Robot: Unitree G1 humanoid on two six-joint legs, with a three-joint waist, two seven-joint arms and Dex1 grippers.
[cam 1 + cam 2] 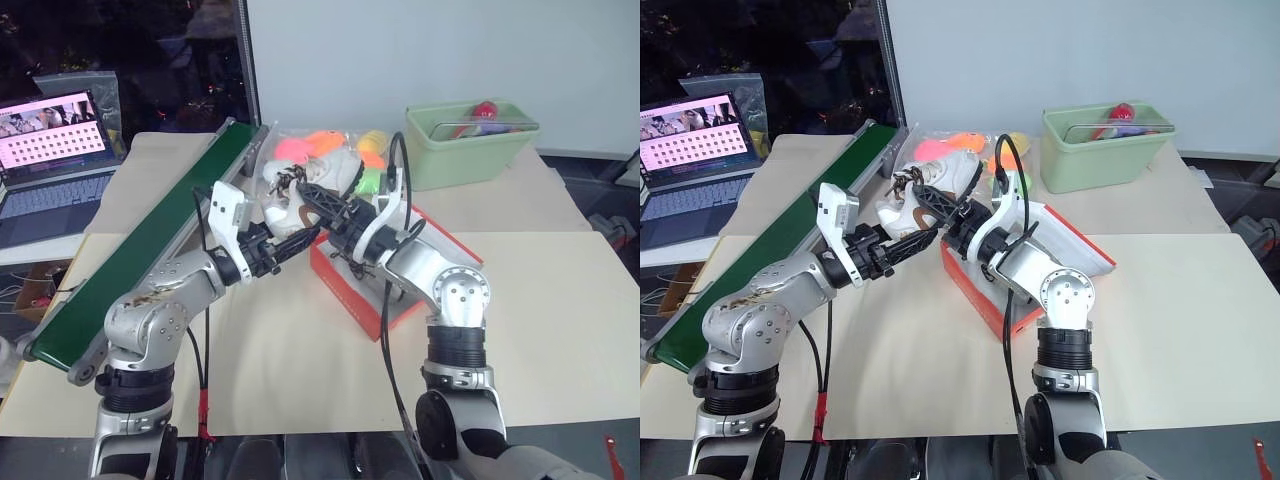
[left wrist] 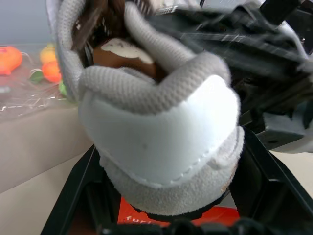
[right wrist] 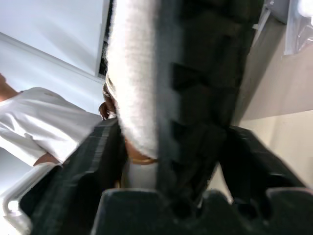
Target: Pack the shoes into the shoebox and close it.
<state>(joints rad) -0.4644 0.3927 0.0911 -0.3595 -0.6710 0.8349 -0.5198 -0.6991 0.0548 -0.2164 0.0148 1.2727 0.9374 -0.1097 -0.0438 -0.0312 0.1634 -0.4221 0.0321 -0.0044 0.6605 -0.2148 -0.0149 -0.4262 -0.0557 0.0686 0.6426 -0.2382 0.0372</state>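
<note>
Shoe [image 1: 290, 205] held mid-air above surface [image 1: 560, 300], just left of shoebox [image 1: 345, 280]. Left tool [image 1: 285, 243] clenched on heel. Right tool [image 1: 320, 205] straddling sole; grip state unclear. Probably light, soft upper, stiff sole – best gripped at heel/sole edges, not laces.

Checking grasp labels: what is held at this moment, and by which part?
Left gripper clamps a cream-white shoe at its heel. Right gripper straddles its front; grip cannot be told.
</note>
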